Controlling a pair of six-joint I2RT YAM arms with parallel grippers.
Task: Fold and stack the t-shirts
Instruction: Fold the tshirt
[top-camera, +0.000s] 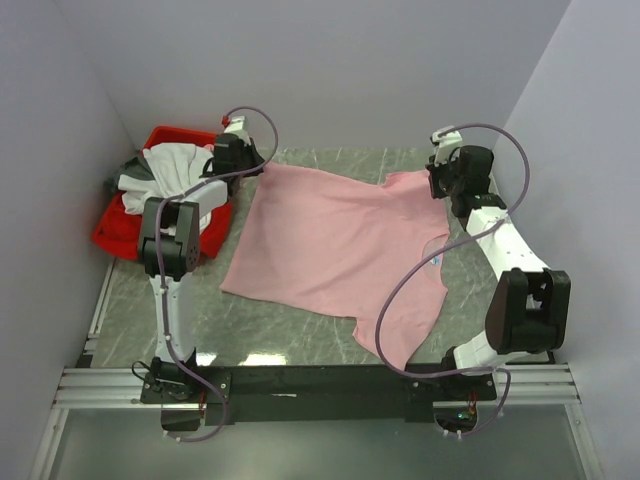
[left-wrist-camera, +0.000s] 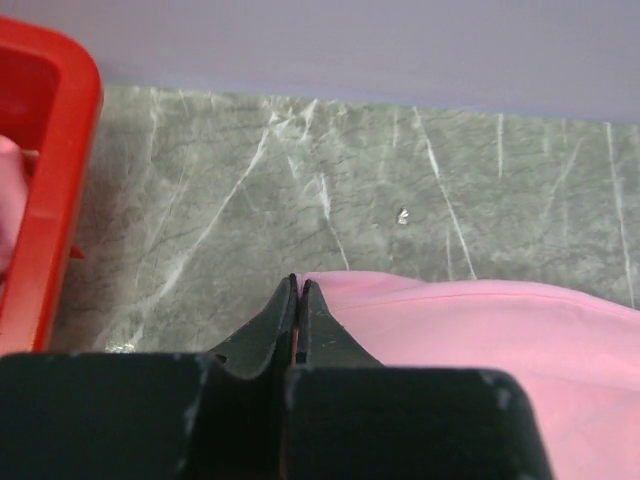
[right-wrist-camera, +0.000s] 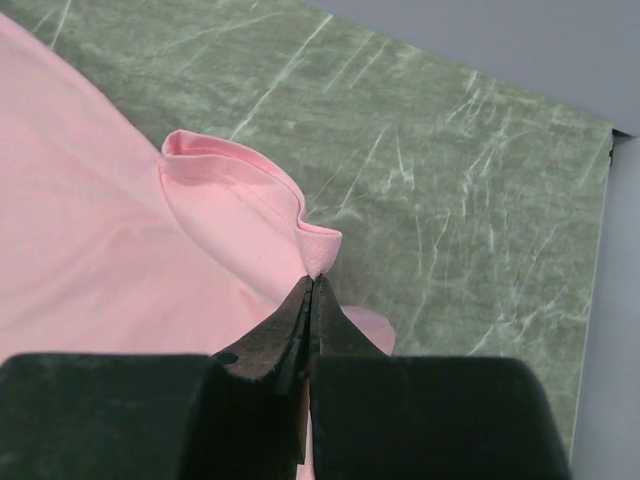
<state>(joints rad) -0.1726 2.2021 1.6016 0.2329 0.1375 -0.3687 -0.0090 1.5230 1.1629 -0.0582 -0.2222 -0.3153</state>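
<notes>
Reaching far forward, you held both arms raised above the table. The left gripper (left-wrist-camera: 298, 288) and right gripper (right-wrist-camera: 313, 287) were pinched tight on the pink t-shirt (top-camera: 330, 240), which lay lengthwise between them.

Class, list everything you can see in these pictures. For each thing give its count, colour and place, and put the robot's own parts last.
pink t-shirt: one, light pink, spread across the middle of the table
white shirt: at least one, white, heaped in the bin
dark grey shirt: one, dark grey, at the bin's left side beside the white one
bin: one, red, far left of the table
table: one, green marbled, under everything
cables: two, purplish, one looping along each arm
arms: two, white and black, rising from the near edge
left hand: one, black, shut on the pink t-shirt's far left corner
right hand: one, black, shut on a fold at its far right edge
</notes>
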